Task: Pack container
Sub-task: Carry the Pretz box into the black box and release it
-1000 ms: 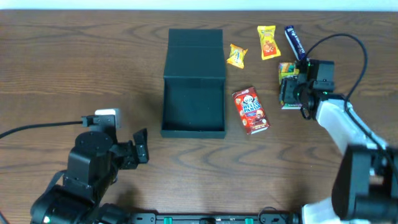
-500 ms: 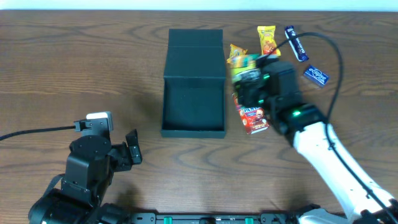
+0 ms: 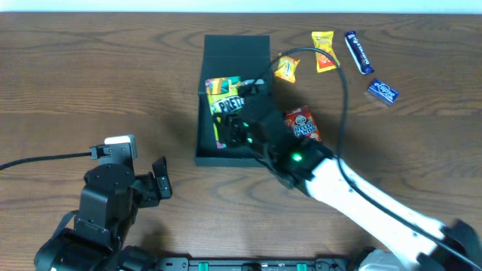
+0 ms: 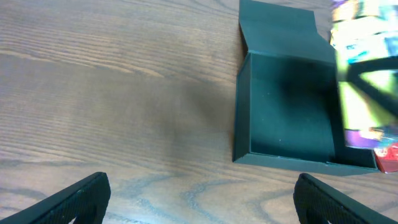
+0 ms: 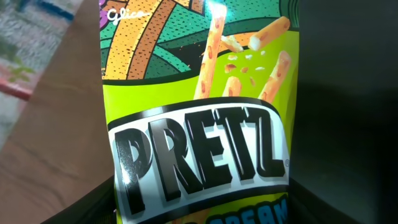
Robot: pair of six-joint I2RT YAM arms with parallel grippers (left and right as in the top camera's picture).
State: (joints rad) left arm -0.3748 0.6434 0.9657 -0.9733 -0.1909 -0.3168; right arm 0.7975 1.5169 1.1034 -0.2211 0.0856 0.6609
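The container (image 3: 211, 154), a matte black square box with its flap lid open to the far side, sits at mid-table; it also shows in the left wrist view (image 4: 283, 118). My right gripper (image 3: 235, 128) is shut on a green Pretz packet (image 3: 224, 94) and holds it over the box's open inside. The packet fills the right wrist view (image 5: 199, 124) and shows blurred in the left wrist view (image 4: 364, 74). My left gripper (image 3: 162, 181) is open and empty, near the front left, apart from the box; its fingers frame bare table (image 4: 199, 208).
A red Hello Panda packet (image 3: 303, 124) lies just right of the box. Two yellow snack packets (image 3: 287, 68) (image 3: 324, 50) and two blue bars (image 3: 357, 51) (image 3: 382, 92) lie at the far right. The right arm's cable arcs above them.
My right arm swung left from the far right of the table with the Pretz packet, passing over the Hello Panda packet to above the box. The left arm barely moved.
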